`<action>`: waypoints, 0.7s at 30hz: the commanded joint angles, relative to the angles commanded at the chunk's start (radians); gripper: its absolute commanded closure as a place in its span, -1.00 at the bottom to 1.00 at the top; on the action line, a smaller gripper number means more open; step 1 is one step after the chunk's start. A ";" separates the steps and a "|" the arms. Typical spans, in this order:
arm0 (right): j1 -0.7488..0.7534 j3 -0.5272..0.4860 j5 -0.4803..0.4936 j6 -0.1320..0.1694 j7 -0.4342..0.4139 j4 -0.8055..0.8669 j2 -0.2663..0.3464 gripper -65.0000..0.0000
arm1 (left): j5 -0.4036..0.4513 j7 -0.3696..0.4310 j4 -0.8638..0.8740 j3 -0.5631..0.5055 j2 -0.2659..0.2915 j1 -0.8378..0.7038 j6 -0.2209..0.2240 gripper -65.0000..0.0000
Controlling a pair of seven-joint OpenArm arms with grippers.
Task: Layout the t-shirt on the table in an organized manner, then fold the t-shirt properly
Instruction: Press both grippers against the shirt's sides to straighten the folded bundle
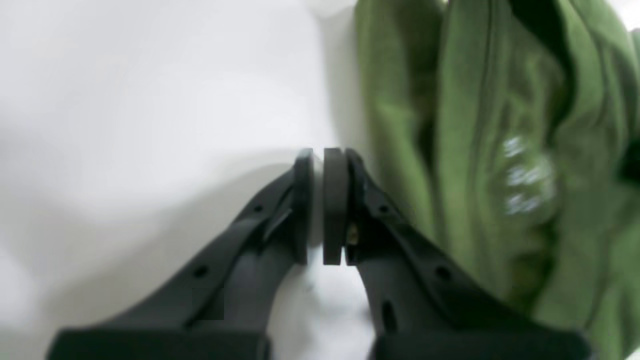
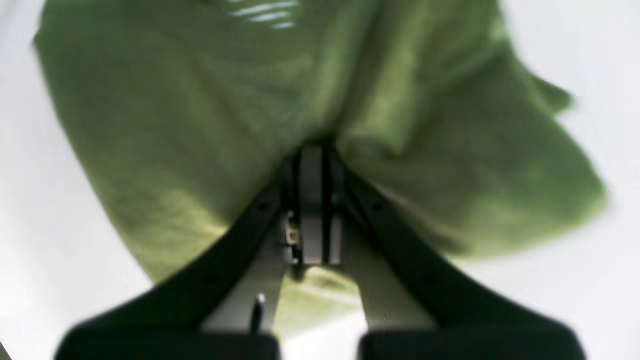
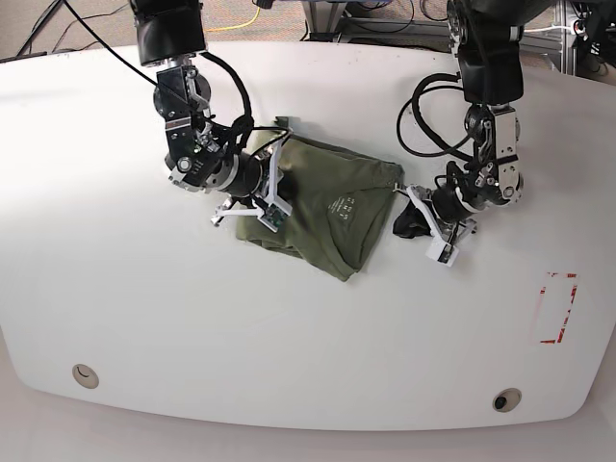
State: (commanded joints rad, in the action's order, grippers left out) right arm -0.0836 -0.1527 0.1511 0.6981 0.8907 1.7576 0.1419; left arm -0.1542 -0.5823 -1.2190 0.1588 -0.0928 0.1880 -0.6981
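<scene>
The olive-green t-shirt (image 3: 327, 217) lies crumpled in a rough folded heap on the middle of the white table (image 3: 289, 366). Its printed collar label (image 3: 344, 207) faces up. My right gripper (image 3: 274, 188) sits at the heap's left edge, and in the right wrist view it (image 2: 312, 150) is shut on a bunched fold of the t-shirt (image 2: 200, 125). My left gripper (image 3: 409, 217) rests just off the shirt's right edge. In the left wrist view its (image 1: 318, 155) pads are almost together with only white table behind them, and the t-shirt (image 1: 475, 150) lies beside it.
A red tape rectangle (image 3: 558, 308) marks the table's right side. Two round grommets (image 3: 85, 374) (image 3: 505, 397) sit near the front edge. Black cables (image 3: 423, 115) loop off both arms above the shirt.
</scene>
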 joint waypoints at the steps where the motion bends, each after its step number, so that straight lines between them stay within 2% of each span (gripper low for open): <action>1: -0.009 0.000 -0.002 0.000 0.026 0.032 0.000 0.96 | 0.000 -0.025 -0.043 0.000 0.000 -0.011 0.000 0.93; 7: -0.052 0.000 -0.003 0.000 0.101 0.126 0.000 0.96 | -0.002 -0.117 -0.278 0.000 0.005 -0.049 0.000 0.93; 11: -0.081 0.000 -0.005 0.000 0.104 0.115 0.000 0.96 | -0.003 -0.167 -0.407 -0.002 0.011 -0.080 0.000 0.93; 14: -0.106 0.000 -0.005 0.000 0.101 0.072 0.002 0.96 | -0.003 -0.198 -0.488 -0.011 0.048 -0.100 0.000 0.93; 17: -0.129 0.014 -0.005 0.000 0.081 0.025 0.015 0.96 | -0.003 -0.235 -0.549 -0.040 0.066 -0.124 0.000 0.93; 21: -0.146 0.026 -0.003 0.000 -0.009 -0.080 0.028 0.96 | -0.003 -0.259 -0.586 -0.121 0.071 -0.160 0.000 0.93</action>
State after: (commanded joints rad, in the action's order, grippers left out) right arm -0.2294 -0.1266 0.1481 0.6981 0.8815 1.6778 0.1695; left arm -0.1573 -0.8416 -1.8052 0.0376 -0.0222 0.0284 -0.6981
